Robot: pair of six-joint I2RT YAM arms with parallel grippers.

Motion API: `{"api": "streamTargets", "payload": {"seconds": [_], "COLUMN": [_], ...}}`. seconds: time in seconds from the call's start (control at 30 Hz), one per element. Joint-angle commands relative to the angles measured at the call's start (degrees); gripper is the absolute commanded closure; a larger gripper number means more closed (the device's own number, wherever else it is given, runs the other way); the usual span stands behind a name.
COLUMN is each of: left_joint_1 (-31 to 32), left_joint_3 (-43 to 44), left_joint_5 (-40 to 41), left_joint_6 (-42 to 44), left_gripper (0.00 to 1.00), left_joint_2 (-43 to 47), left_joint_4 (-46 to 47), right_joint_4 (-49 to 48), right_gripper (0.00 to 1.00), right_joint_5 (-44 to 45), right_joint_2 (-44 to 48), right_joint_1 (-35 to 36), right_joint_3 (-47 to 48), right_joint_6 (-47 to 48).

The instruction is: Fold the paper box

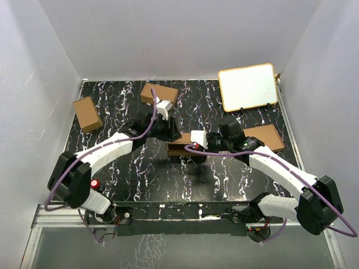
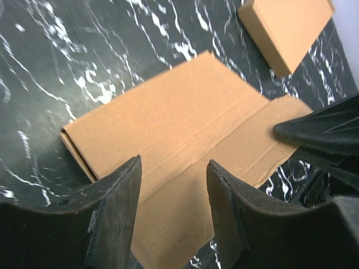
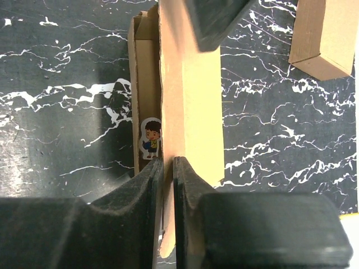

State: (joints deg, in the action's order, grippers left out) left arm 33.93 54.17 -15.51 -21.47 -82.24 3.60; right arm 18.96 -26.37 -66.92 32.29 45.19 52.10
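Note:
The paper box (image 1: 177,148) lies mid-table as a partly folded brown carton. In the left wrist view its creased top panel (image 2: 168,120) spreads under my left gripper (image 2: 174,185), which hovers open above it with nothing pinched. My right gripper (image 3: 168,168) is shut on a thin upright flap of the paper box (image 3: 190,101); a small cartoon-boy sticker (image 3: 150,138) shows inside the carton beside that flap. From above, the left gripper (image 1: 168,133) sits at the box's far side and the right gripper (image 1: 189,148) at its right end.
A short brown carton (image 1: 87,114) stands at the left and another (image 1: 159,93) at the back centre. A white board (image 1: 248,87) leans at the back right. A flat brown pile (image 1: 266,136) lies behind the right arm.

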Motion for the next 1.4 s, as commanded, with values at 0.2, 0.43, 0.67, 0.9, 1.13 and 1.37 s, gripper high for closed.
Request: {"api": "streamTargets", "payload": {"seconds": [0.2, 0.43, 0.67, 0.9, 1.13, 1.37], "left_joint_1": [-0.72, -0.73, -0.91, -1.06, -1.06, -1.06], "left_joint_3": [2.72, 3.18, 4.18, 4.75, 4.74, 5.14], "left_joint_5": [-11.55, -10.47, -10.16, -10.37, -11.44, -12.05], "left_joint_6": [1.52, 2.05, 1.91, 1.26, 0.42, 0.12], "left_gripper": [0.53, 0.54, 0.54, 0.53, 0.53, 0.53], "left_joint_2": [-6.06, -6.99, -7.75, -7.99, -8.88, -9.51], "left_joint_4": [-4.48, -5.77, -6.54, -6.85, -5.78, -5.87], "right_joint_4": [0.4, 7.02, 4.83, -21.94, -20.33, -20.57], "right_gripper": [0.68, 0.46, 0.43, 0.7, 0.92, 0.92], "right_joint_5": [-3.98, -13.42, -31.93, -32.43, -32.75, -36.16], "right_joint_2": [0.34, 1.93, 5.4, 2.91, -10.4, -19.27], "right_joint_1": [0.18, -3.69, -18.13, -34.82, -38.74, -33.9], "right_joint_3": [0.09, 5.37, 6.89, -2.95, -2.47, -1.4], "right_joint_6": [-1.77, -3.45, -14.45, -48.17, -53.2, -54.53]}}
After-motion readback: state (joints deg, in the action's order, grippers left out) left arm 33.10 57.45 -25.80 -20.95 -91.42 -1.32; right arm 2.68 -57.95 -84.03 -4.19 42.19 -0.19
